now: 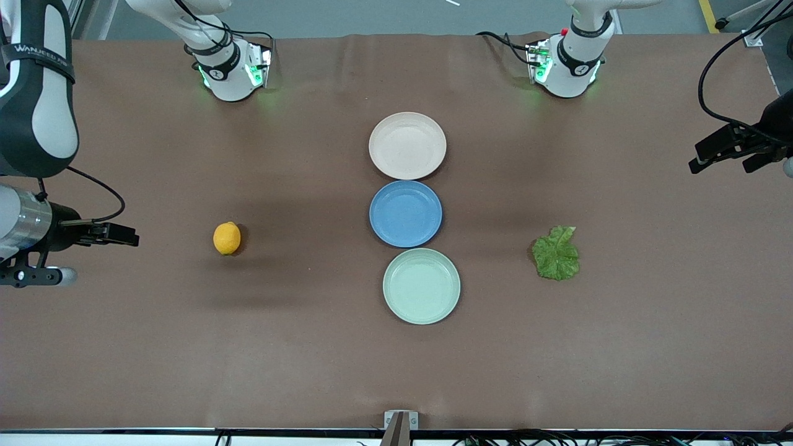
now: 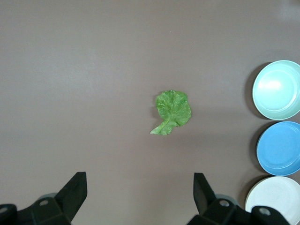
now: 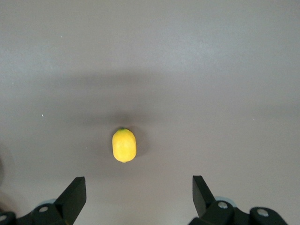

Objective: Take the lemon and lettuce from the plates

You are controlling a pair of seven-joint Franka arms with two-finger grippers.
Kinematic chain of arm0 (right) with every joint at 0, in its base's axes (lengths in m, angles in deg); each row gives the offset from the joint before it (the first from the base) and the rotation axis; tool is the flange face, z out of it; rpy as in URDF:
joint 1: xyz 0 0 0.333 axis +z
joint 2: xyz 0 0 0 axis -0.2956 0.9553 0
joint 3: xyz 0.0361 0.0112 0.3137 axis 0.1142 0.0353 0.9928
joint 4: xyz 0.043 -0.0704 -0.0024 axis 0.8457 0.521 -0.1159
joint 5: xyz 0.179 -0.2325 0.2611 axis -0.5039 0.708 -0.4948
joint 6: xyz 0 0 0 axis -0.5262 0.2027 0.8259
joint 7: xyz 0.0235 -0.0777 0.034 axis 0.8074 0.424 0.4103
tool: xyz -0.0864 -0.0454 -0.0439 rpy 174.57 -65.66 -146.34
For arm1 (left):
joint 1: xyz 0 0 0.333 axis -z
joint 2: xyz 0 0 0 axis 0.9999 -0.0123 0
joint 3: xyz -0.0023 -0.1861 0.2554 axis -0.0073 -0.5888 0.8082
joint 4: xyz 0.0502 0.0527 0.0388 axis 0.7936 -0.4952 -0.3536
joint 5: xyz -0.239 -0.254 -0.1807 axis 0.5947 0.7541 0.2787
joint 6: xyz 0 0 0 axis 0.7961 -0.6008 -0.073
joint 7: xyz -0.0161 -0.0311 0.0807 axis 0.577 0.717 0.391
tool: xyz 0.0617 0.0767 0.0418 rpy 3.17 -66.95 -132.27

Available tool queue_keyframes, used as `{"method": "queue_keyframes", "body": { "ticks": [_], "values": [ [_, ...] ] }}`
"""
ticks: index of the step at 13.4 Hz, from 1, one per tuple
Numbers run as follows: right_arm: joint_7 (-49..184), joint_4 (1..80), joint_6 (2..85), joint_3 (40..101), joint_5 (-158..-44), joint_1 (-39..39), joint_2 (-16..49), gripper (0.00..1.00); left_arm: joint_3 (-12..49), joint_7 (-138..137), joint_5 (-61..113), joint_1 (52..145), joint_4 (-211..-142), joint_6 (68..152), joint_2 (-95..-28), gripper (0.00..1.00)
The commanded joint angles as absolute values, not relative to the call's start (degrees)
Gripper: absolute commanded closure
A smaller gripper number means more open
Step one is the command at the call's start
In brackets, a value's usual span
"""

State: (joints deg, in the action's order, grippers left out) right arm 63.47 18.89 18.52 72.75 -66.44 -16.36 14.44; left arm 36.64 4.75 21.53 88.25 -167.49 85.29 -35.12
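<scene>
- Three plates [image 1: 407,145] stand in a line touching rim to rim across the middle of the surface [image 1: 310,347], walling its two ends apart.
- Lemon [image 1: 227,238] and lettuce [image 1: 556,254] each lie on bare cloth, open all around.

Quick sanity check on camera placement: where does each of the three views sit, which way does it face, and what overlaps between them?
Front view: high across the table, facing both bases; shows the lemon, lettuce, beige-pink plate, blue plate, mint plate, right pincer and left pincer, both at the table's ends.
Left wrist view: on the left wrist, looking down past its open pincer at the lettuce.
Right wrist view: on the right wrist, looking down past its open pincer at the lemon.
Shared: the left wrist and front views both show lettuce and all three plates.
</scene>
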Motion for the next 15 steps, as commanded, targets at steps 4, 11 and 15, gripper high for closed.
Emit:
{"method": "queue_keyframes", "body": {
  "ticks": [4, 11, 15],
  "values": [
    [63.60, 20.41, 14.09, 73.72, -67.02, -17.11, 12.91, 0.00, 34.27, 4.67, 19.71, 88.33, -164.91, 82.53, -35.46, 0.00],
    [63.69, 32.70, 19.52, 73.64, -66.76, -16.58, 2.30, 0.00, 34.53, 4.93, 19.18, 88.24, -164.56, 83.05, -35.55, 0.00],
    [63.60, 42.22, 24.46, 73.55, -66.59, -15.96, -5.54, 0.00, 34.62, 4.93, 19.18, 88.15, -164.38, 83.05, -35.72, 0.00]
  ]
}}
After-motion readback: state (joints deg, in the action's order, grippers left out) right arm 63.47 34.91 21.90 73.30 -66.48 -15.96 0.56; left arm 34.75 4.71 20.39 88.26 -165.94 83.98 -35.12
